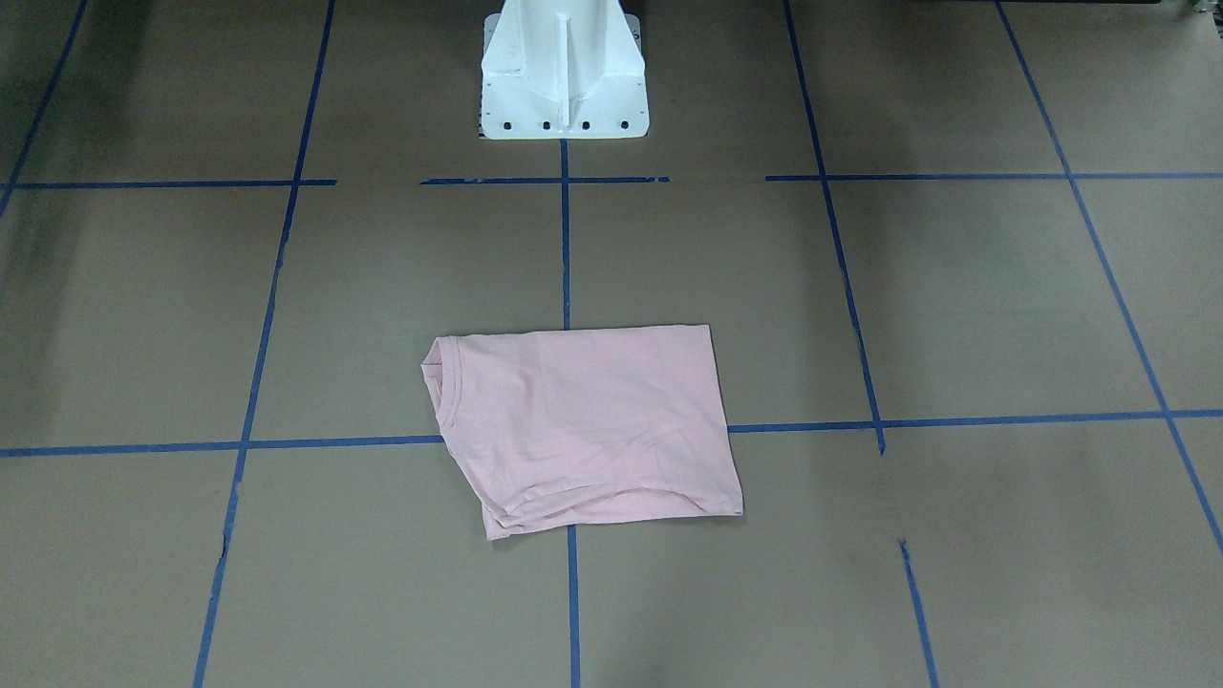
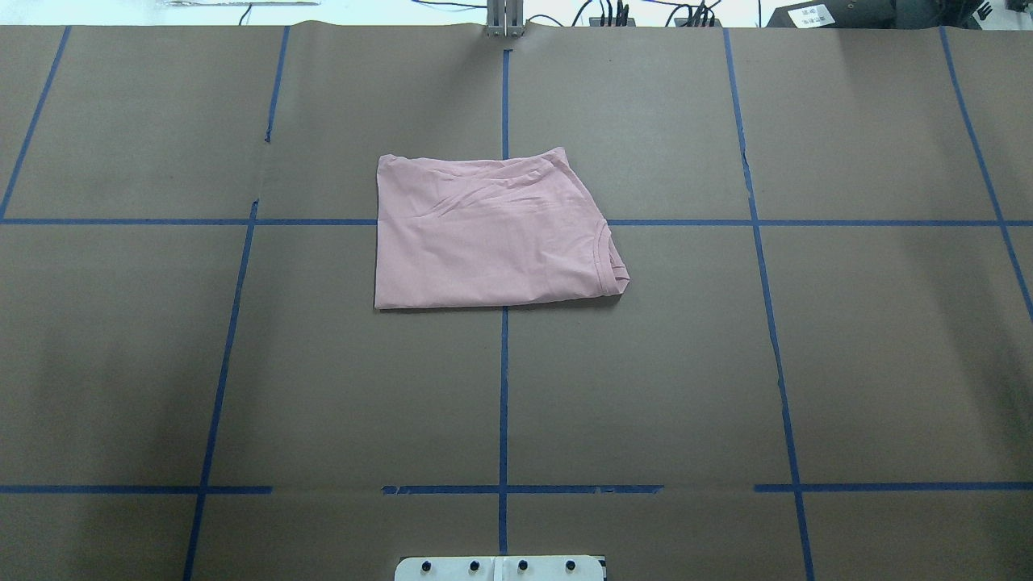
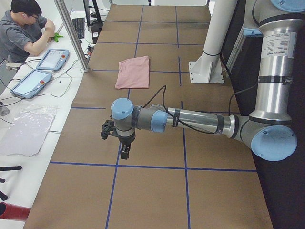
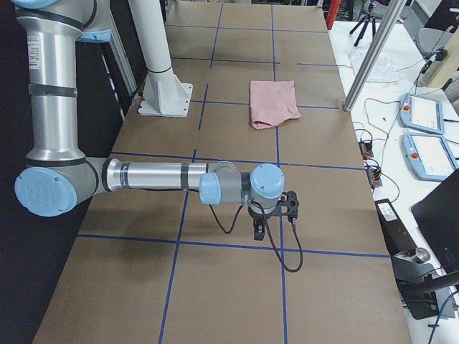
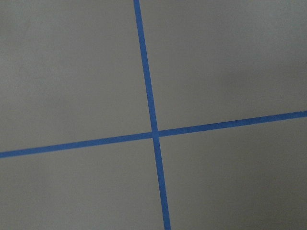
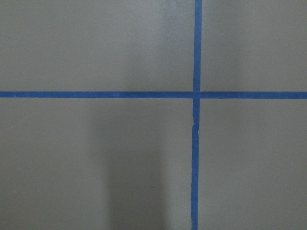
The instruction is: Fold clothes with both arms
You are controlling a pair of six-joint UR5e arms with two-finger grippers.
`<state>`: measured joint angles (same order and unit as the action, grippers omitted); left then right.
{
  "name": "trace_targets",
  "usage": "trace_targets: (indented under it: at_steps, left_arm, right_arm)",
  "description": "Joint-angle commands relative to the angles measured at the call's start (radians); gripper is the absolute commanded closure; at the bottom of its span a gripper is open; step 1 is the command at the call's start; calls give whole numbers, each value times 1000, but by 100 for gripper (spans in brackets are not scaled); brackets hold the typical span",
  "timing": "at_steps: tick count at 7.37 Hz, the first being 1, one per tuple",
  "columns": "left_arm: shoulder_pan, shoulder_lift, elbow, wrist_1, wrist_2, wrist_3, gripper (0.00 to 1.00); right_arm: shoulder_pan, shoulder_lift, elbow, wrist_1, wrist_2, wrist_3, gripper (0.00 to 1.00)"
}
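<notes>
The pale pink T-shirt (image 2: 492, 234) lies folded into a rough rectangle at the table's middle, plain side up, its ribbed collar at one corner. It also shows in the front-facing view (image 1: 583, 425), the left side view (image 3: 134, 72) and the right side view (image 4: 273, 103). My left gripper (image 3: 124, 151) shows only in the left side view, hanging over bare table far from the shirt. My right gripper (image 4: 257, 229) shows only in the right side view, also far from the shirt. I cannot tell whether either is open or shut. Both wrist views show only table and tape.
The brown table (image 2: 323, 387) carries a grid of blue tape lines. The white pedestal base (image 1: 564, 72) stands at the robot's side. An operator (image 3: 26, 33) sits beyond the far edge with tablets (image 3: 52, 58), cables and a plastic bag (image 3: 26, 131).
</notes>
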<state>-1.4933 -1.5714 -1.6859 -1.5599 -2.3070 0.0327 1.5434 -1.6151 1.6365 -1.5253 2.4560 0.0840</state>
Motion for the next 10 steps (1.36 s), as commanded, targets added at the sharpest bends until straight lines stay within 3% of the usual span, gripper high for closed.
trace_targets:
  at_steps: [1,5,10]
  left_arm:
    - [-1,5,5,32,-5,87,0]
    - [-2,5,2,31,-6,87,0]
    - [-2,7,9,31,-6,75,0]
  right_arm:
    - [24,-16,17,4,-9,6,0]
    - [47,-29,75,-9,-78,10,0]
    - [47,-29,74,-7,-77,10,0]
